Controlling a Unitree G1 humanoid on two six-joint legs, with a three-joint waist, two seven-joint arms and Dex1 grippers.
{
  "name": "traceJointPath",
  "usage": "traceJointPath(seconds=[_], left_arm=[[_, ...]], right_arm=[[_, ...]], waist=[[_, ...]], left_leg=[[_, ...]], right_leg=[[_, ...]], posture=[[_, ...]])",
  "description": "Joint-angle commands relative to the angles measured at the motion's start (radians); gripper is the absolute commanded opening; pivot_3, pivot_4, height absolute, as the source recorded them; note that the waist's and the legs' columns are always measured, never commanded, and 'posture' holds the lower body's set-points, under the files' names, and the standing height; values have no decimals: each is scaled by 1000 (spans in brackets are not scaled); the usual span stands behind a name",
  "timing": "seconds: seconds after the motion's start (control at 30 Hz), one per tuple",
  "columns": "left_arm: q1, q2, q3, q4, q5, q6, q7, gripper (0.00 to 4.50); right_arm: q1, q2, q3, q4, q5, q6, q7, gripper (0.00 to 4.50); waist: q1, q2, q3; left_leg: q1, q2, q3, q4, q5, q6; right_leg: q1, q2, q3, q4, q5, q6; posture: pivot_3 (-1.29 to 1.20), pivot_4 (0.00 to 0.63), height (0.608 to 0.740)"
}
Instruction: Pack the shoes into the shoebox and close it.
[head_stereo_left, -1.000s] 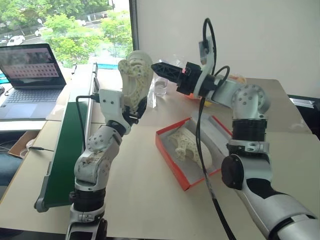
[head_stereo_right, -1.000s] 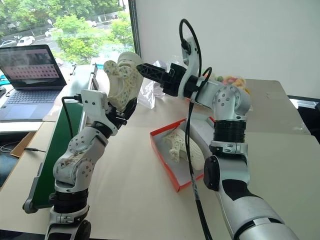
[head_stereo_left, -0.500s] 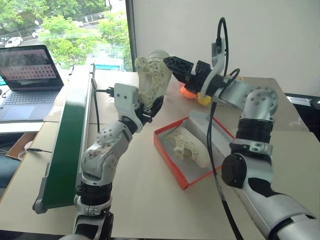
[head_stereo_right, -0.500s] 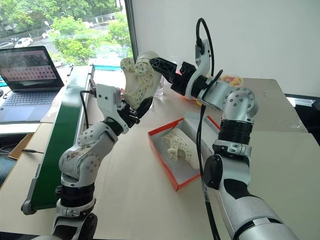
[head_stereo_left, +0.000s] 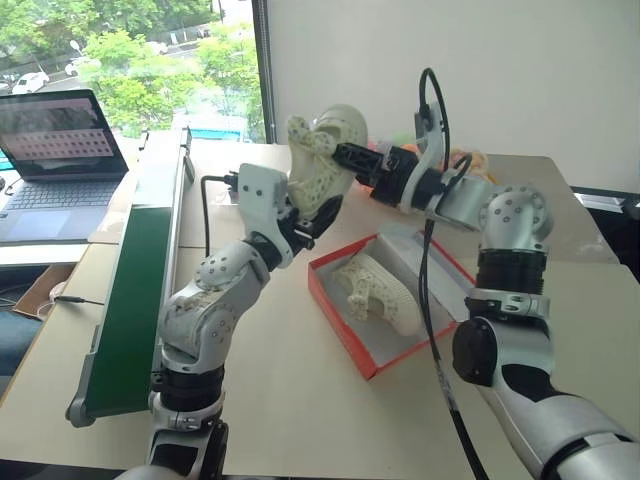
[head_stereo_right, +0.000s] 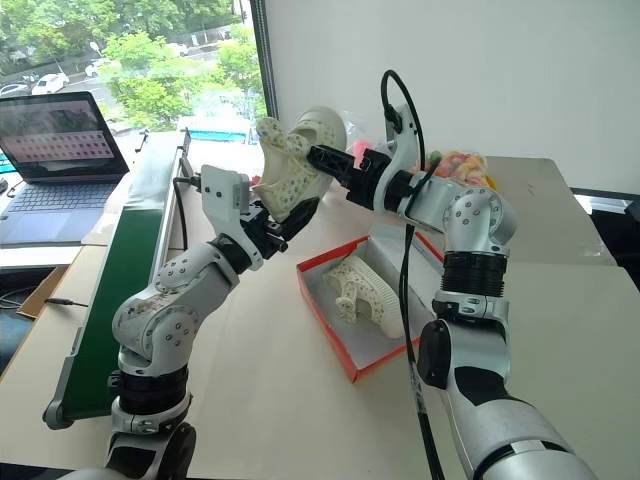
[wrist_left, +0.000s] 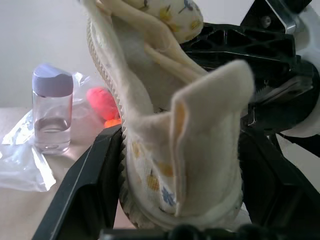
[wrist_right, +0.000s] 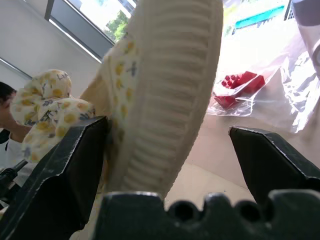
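My left gripper (head_stereo_left: 312, 212) is shut on a cream-white perforated shoe (head_stereo_left: 325, 158) and holds it upright above the table, left of the shoebox. In the left wrist view the shoe (wrist_left: 175, 150) is pinched between both black fingers (wrist_left: 90, 185). My right gripper (head_stereo_left: 350, 155) reaches in level from the right and is open. Its fingers (wrist_right: 65, 165) stand wide on either side of the shoe's ribbed sole (wrist_right: 170, 90). The red shoebox (head_stereo_left: 335, 320) lies open on the table, its lid (head_stereo_left: 425, 245) folded back. The other shoe (head_stereo_left: 378, 292) lies inside it.
A long green tray (head_stereo_left: 140, 270) runs along the table's left side, and a laptop (head_stereo_left: 60, 150) sits beyond it. A small clear bottle (wrist_left: 50, 115), crumpled plastic bags (wrist_right: 280, 95) and colourful items (head_stereo_right: 465, 160) lie at the back of the table near the wall.
My left gripper carried the shoe to the right, toward the shoebox. My right gripper came down, and its open fingers now straddle the shoe.
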Motion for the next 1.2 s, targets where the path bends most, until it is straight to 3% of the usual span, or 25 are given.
traceJointPath(seconds=[0.03,0.23,0.27,0.37,0.53,0.63,0.67,0.7,0.8,0.93,1.03,1.1,1.2], left_arm=[[-33,-7,-10,-79,-30,-22,-16,2928],[-23,-13,-17,-70,-40,-19,-21,2928],[-18,-15,-21,-66,-47,-13,-26,2924],[-5,-25,-19,-59,-70,-1,-28,2924],[14,6,-19,-61,-78,21,-31,2924],[14,21,0,-62,-84,28,-25,3964],[14,22,10,-60,-92,29,-25,4399],[12,42,18,-63,-93,37,-29,4500],[15,102,53,-78,-120,70,-57,4500],[56,265,99,-112,-164,118,-156,4500],[77,344,132,-95,-172,116,-195,4500],[85,380,136,-73,-149,93,-211,4500],[88,394,125,-62,-139,78,-222,4500]], right_arm=[[-11,-7,12,6,-4,-21,12,4500],[-30,8,-16,26,17,-41,15,4500],[-35,15,-26,20,32,-41,20,4002],[-38,26,-40,-6,60,-33,29,3207],[-40,25,-40,-29,73,-32,16,1426],[-36,14,-25,-38,59,-37,17,752],[-35,14,-26,-38,60,-38,16,656],[-35,7,-19,-39,51,-47,18,581],[-44,-24,3,-37,19,-80,30,544],[-74,-133,80,-38,-50,-105,94,512],[-70,-223,158,-67,-38,-8,189,494],[-8,-303,227,-154,25,75,332,493],[62,-384,308,-212,50,114,475,493]], waist=[[0,0,0],[0,0,0],[-1,0,0],[0,0,0],[-1,0,0],[0,0,0],[0,0,0],[0,0,0],[-1,0,0],[-1,1,1],[-1,1,1],[0,1,1],[3,1,1]], left_leg=[[0,0,0,0,0,0],[0,0,0,0,0,0],[0,0,0,0,0,0],[0,0,0,0,0,0],[0,0,0,0,0,0],[0,0,0,0,0,0],[0,0,0,0,0,0],[0,0,0,0,0,0],[0,0,0,0,0,0],[0,0,0,0,0,0],[0,0,0,0,0,0],[0,0,0,-1,0,0],[0,0,-1,-1,0,0]], right_leg=[[0,0,0,0,0,0],[0,0,0,0,0,0],[0,0,0,0,0,0],[0,0,0,0,0,0],[0,0,0,1,0,0],[0,0,0,1,0,0],[0,0,0,1,0,0],[0,0,0,1,0,0],[0,0,0,1,0,0],[0,0,0,1,0,0],[0,0,0,0,0,0],[0,0,0,-1,0,0],[1,0,-1,-2,-1,0]], posture=[[0,150,740],[0,150,740],[0,150,740],[0,150,740],[0,150,740],[0,150,740],[0,150,740],[0,150,740],[0,150,740],[0,150,740],[0,150,740],[0,150,740],[0,150,740]])
